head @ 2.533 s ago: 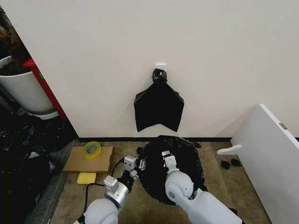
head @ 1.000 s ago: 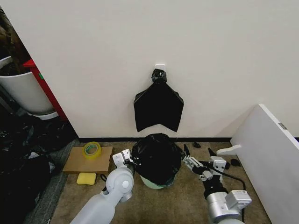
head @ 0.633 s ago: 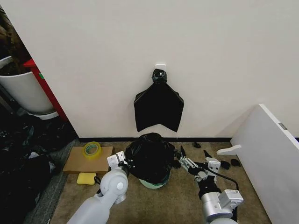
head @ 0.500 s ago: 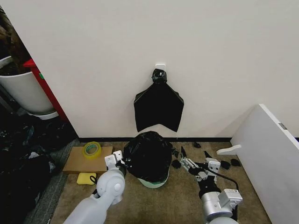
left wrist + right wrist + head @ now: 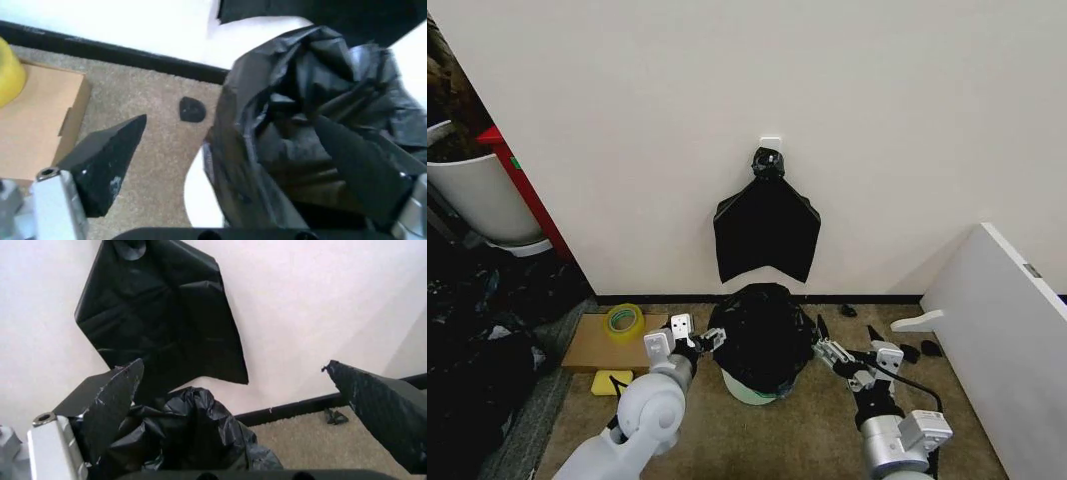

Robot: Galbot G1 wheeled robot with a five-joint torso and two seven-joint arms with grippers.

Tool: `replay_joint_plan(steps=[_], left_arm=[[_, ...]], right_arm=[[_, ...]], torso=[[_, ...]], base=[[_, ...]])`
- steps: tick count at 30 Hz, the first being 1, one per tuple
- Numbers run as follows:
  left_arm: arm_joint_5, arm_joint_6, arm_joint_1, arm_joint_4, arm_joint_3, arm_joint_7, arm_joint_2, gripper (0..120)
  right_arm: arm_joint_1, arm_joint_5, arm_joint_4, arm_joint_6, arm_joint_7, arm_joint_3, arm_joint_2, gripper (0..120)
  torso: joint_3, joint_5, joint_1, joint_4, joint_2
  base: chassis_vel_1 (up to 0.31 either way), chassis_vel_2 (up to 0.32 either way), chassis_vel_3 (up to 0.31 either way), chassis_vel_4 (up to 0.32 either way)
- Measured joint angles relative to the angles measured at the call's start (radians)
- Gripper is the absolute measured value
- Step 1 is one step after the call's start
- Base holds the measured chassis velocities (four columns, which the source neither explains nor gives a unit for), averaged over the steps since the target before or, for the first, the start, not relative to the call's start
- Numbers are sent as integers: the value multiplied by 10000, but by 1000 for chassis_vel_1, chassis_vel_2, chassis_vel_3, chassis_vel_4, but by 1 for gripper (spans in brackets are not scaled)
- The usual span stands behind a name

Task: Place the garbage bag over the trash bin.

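The garbage bag [image 5: 762, 335] sits draped over the trash bin [image 5: 752, 392] on the carpeted floor [image 5: 807, 430], close to the black baseboard of the white wall [image 5: 727, 80]. Its crinkled, glossy plastic covers the top and most of the sides of the bin, so that in the head view a pale strip of the bin shows at the base. In the left wrist view the bag [image 5: 313, 125] bunches in loose folds, and a curve of the cream-white bin [image 5: 200, 200] shows below its hem. The left gripper [image 5: 697, 338] is at the bag's left side with its jaws spread wide; one finger [image 5: 353, 165] lies against the plastic and the other [image 5: 107, 160] stands apart over the carpet, so it grips nothing. The right gripper [image 5: 827, 345] is just beside the bag's right side, also spread wide and holding nothing, its two dark fingers [image 5: 107, 400] far apart in the right wrist view with the bag [image 5: 187, 440] low between them. On the wall above the bin hangs a flat black bag bundle [image 5: 767, 225], knotted at its top. To the left on the floor lies a flat cardboard box [image 5: 617, 345] with a roll of yellow tape [image 5: 624, 320] on it, and a yellow sponge [image 5: 612, 381] just in front of the box. A white board [image 5: 1007, 340] leans at the right, and a large white tub [image 5: 477, 195] stands at the far left.
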Motion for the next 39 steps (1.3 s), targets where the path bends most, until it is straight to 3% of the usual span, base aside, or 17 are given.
replay_joint_plan(steps=[2,4,5,7,9,10,14,18,22,30,39], left_arm=[[112,-151,145,-166,-55,259,52,100],[860,-995,555,-384,-151,947,100,100],[860,-995,555,-384,-151,947,100,100],[2515,-2493,1298,-463,-255,2030,69,100],[3731,-3098,2067,-635,-437,2676,-19,100],[3731,-3098,2067,-635,-437,2676,-19,100],[5685,-5177,3730,-651,-1408,3689,-383,100],[6121,-6055,4260,-595,-1801,4072,-628,100],[7304,-8960,5286,-168,-3024,4938,-1473,100],[7925,-10090,6269,-544,-3637,5084,-2067,100],[8727,-10134,6533,-658,-2802,4886,-2596,100]], right_arm=[[0,-40,-3,52,0,-8,37,100],[-59,-314,-170,481,-131,29,98,100],[-59,-314,-170,481,-131,29,98,100],[-254,-871,-575,1472,-443,215,168,100],[-432,-1283,-881,2079,-522,394,223,100],[-432,-1283,-881,2079,-522,394,223,100],[-688,-2337,-1655,3407,-562,951,387,100],[-761,-2385,-1752,3625,-575,1050,441,100],[-994,-2518,-1887,4289,-640,1286,504,100],[-1402,-2954,-1576,4610,-1007,1400,554,100],[-1447,-3427,-1526,4641,-1115,1246,814,100]], torso=[[0,0,0,0,0],[0,1,0,0,0],[0,1,0,0,0],[0,0,0,0,0],[-1,1,0,-1,0],[-1,1,0,-1,0],[-1,3,-1,1,0],[-1,2,0,2,0],[-1,0,-1,0,0],[-1,1,-1,0,1],[0,0,1,0,1]], base=[[0,0,0,0],[0,0,0,0],[0,0,0,0],[0,0,0,0],[0,0,0,0],[0,0,0,0],[0,0,0,0],[0,0,0,0],[0,0,0,0],[0,0,0,0],[0,0,0,0]])
